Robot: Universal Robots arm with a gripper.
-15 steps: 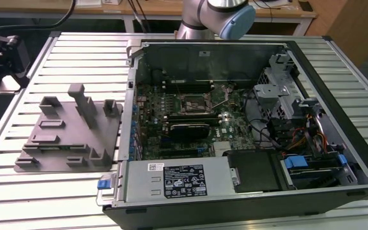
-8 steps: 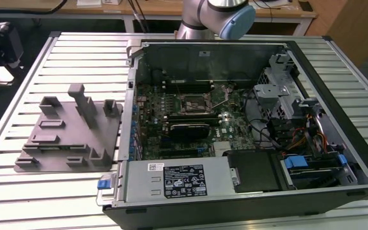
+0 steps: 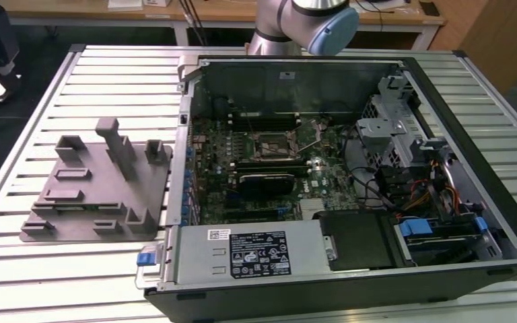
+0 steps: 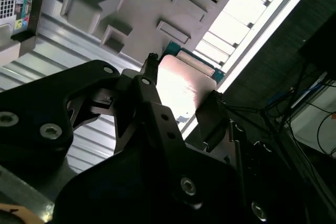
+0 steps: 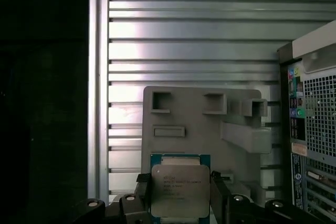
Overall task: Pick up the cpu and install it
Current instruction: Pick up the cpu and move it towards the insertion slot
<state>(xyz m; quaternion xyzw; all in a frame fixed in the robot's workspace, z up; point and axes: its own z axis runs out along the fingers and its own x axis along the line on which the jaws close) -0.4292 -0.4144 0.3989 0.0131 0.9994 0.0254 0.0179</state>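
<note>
The cpu (image 5: 180,191) is clamped in the hand (image 5: 179,186). It is held over the grey fixture (image 5: 199,124) on the table (image 5: 184,40).

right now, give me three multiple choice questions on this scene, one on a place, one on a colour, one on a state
1. Where is the cpu? A in the socket; B between the jaws; C on the table.
2. What colour is the fixture? A grey; B blue; C red.
3. The computer case is: A sealed; B wrapped; C open.
B, the jaws flank it in the first wrist view; A, it looks grey in the exterior view; C, its inside shows.
</note>
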